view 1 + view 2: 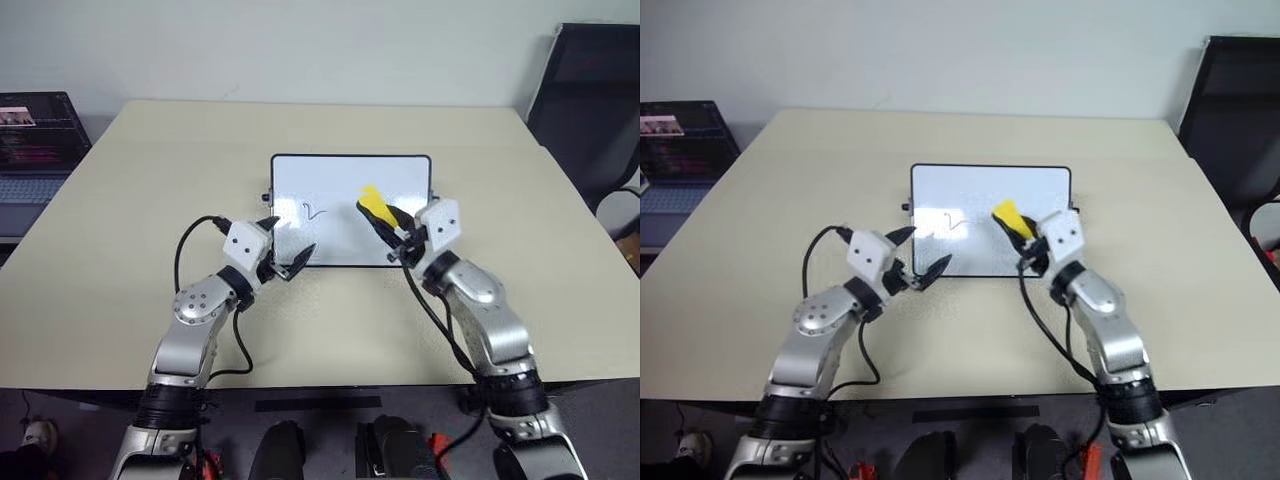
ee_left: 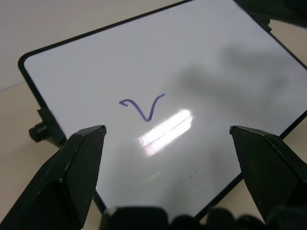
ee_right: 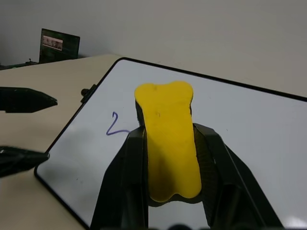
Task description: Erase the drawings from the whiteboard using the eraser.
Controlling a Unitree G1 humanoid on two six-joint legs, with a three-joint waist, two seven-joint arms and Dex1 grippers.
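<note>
Whiteboard (image 1: 395, 180) flat at counter (image 1: 120, 220) centre, one squiggle drawing (image 1: 315, 211) left of middle. Eraser (image 3: 168, 143) pinched in right end effector (image 1: 392, 228), raised over board's right half. Left end effector (image 1: 285, 247) spread at near-left edge. Wiping under way; next: lower, sweep left across mark.

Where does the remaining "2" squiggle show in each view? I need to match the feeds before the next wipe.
Left eye view: squiggle on the whiteboard's left half.
Right eye view: the same mark, just left of the eraser.
Left wrist view: centre, between the open left hand's fingers.
Right wrist view: left of the eraser.
Shared landmark: the whiteboard's black frame.
</note>
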